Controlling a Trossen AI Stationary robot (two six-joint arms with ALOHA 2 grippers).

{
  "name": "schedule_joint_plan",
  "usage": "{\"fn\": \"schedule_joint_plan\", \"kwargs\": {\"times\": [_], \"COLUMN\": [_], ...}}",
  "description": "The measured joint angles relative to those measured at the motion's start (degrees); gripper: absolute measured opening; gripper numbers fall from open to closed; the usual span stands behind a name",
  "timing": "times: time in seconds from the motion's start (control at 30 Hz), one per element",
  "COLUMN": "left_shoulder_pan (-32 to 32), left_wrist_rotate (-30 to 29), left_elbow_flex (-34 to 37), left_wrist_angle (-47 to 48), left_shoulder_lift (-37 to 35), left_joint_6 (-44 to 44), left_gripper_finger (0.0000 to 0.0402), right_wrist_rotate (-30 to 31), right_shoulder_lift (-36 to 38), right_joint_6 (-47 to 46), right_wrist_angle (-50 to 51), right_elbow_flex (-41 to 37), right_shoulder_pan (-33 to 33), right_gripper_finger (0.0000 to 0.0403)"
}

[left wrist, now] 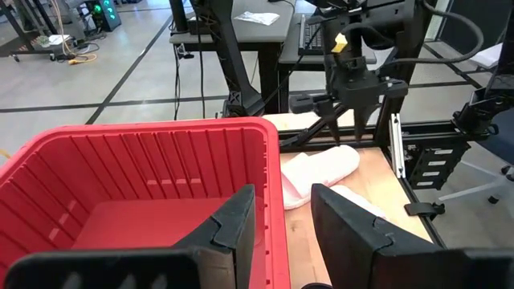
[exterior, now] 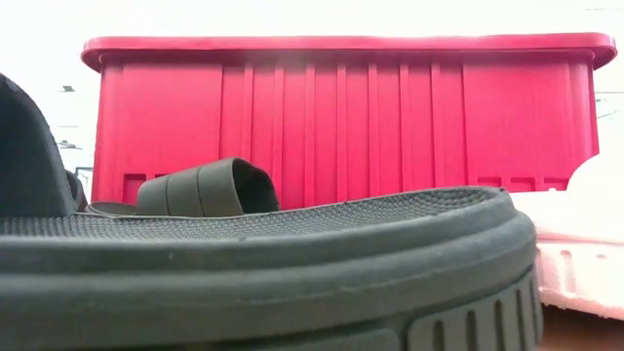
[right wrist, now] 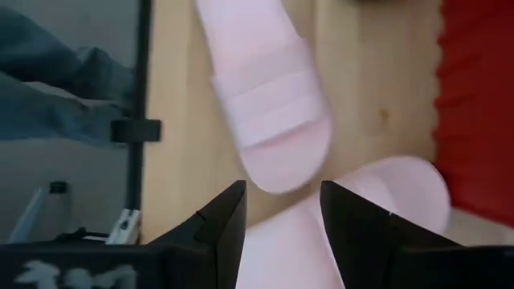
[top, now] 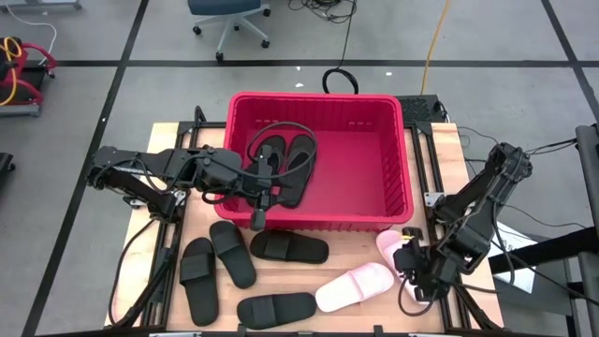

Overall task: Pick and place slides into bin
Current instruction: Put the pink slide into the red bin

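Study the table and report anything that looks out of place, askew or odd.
The slides outside the red bin lie unpaired at mixed angles: four black slides left of centre, two pink slides overlapping at the right corner. Another black pair lies in the bin. Nothing looks damaged or spilled.

We see a red ribbed bin [top: 398, 159], matte black slides [top: 232, 253], pale pink slides [top: 354, 286], and a light wooden desk [top: 346, 257].

bin [top: 398, 159]: large red ribbed plastic basket, upright at the back of the surface | inside: two black slides [top: 285, 161] side by side at its left end | outside: four black slides [top: 234, 271] lying flat in front of it | two pale pink slides [top: 360, 281] flat near its front right corner
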State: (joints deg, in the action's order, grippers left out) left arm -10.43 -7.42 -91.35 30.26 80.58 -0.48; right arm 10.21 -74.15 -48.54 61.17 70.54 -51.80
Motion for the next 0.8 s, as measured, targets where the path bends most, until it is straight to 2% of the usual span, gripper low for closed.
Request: {"fn": "schedule_joint_plan", "kwargs": {"times": [0.27,0.8], "left_shoulder_pan": [0.0,0.0], "left_wrist_rotate": [0.0,0.0], "left_elbow_flex": [0.0,0.0], "left_wrist_angle": [0.0,0.1], "left_shoulder_lift": [0.0,0.0], "left_joint_6": [0.0,0.0], "left_gripper_finger": [0.0122,0.0122], "right_wrist_rotate": [-4.4,-4.4], "right_shoulder_lift": [0.0,0.0], "right_joint_6": [6.3,5.8], "right_wrist_angle": [-5.7,-5.9], "right_elbow_flex": [-5.8,-17.7], "right_shoulder_pan": [-2.4,-1.9], "right_gripper_finger": [0.0153,0.0153]}}
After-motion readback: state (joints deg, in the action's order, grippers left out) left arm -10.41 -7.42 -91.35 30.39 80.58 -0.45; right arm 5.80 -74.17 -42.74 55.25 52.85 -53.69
